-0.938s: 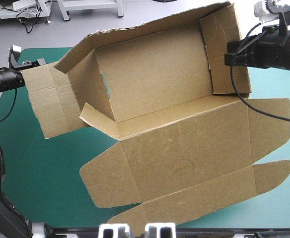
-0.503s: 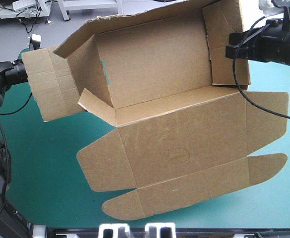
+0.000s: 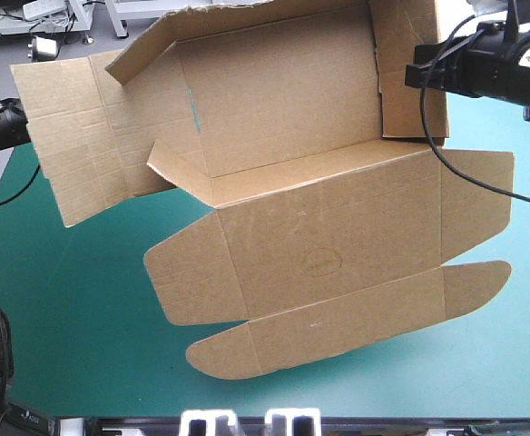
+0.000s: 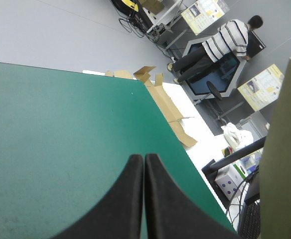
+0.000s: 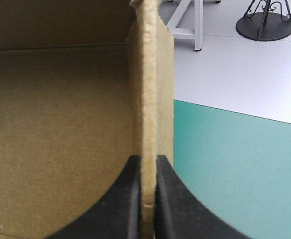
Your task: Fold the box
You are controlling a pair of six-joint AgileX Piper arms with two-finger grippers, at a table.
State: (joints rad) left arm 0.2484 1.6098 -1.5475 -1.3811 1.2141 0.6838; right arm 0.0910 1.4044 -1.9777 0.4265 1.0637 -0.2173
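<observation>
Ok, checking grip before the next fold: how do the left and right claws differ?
The right claw clamps a wall of the box; the left claw clamps nothing. Board wedges the right claw slightly apart; the left claw closes fully, over bare teal-green cover, the box beside it. Both count as shut.

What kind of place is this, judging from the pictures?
Probably a robot laboratory or test workshop: a work table with a teal-green cover, the right gripper clamped on a brown box, and spare cardboard lying beyond the table's edge.
</observation>
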